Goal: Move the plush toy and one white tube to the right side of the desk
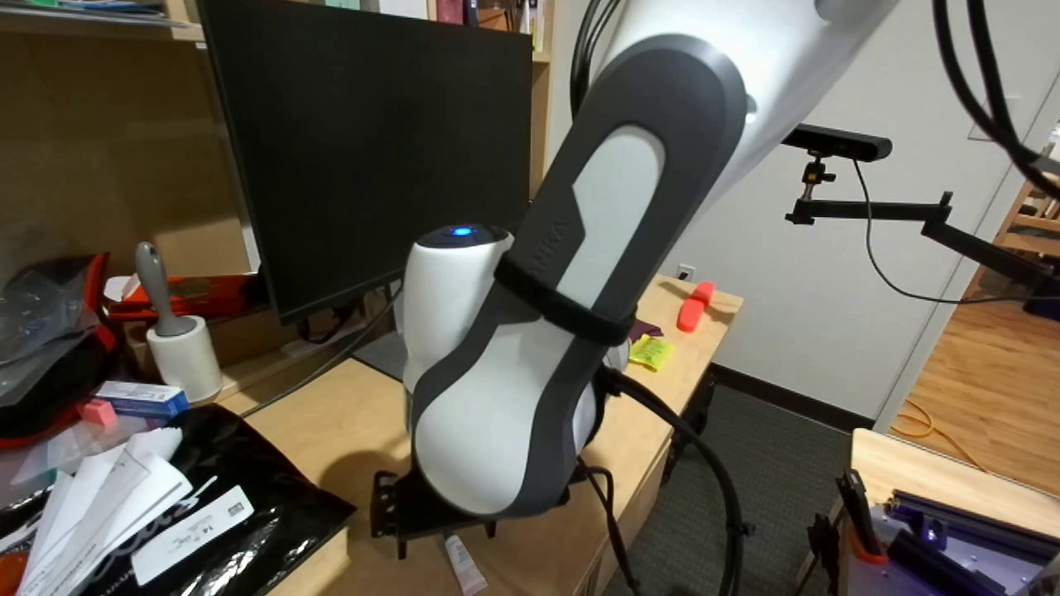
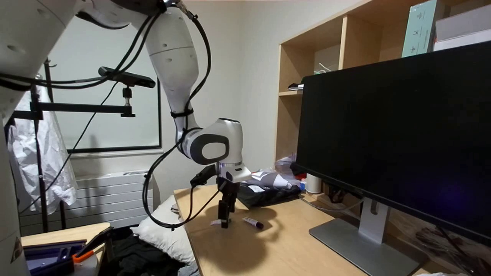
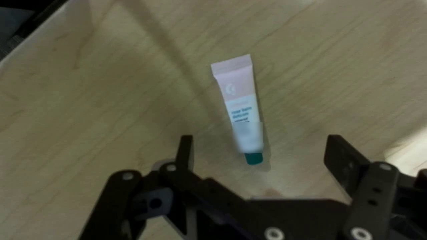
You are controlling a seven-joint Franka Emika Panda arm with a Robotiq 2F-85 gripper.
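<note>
The plush toy [image 1: 645, 329] is a dark maroon lump at the far end of the tan desk [image 1: 339, 414], partly hidden behind the arm. It is out of view in the wrist view. A white tube [image 3: 237, 90] with a pinkish crimped end and a green cap lies flat on the desk. My gripper [image 3: 261, 137] is open and empty, with the capped end between its fingers and touching neither. In an exterior view my gripper [image 2: 226, 220] points down, low over the desk, beside a partly hidden white tube [image 2: 215, 222]. Another white tube [image 2: 252, 222] with a dark cap lies apart from it.
A large black monitor [image 1: 364, 149] stands on the desk on a grey base [image 2: 356, 245]. A black bag [image 1: 281, 488] with papers and a lint roller [image 1: 184, 356] lie near the wall. A yellow-green packet [image 1: 651, 353] and a red item [image 1: 696, 306] lie by the plush toy.
</note>
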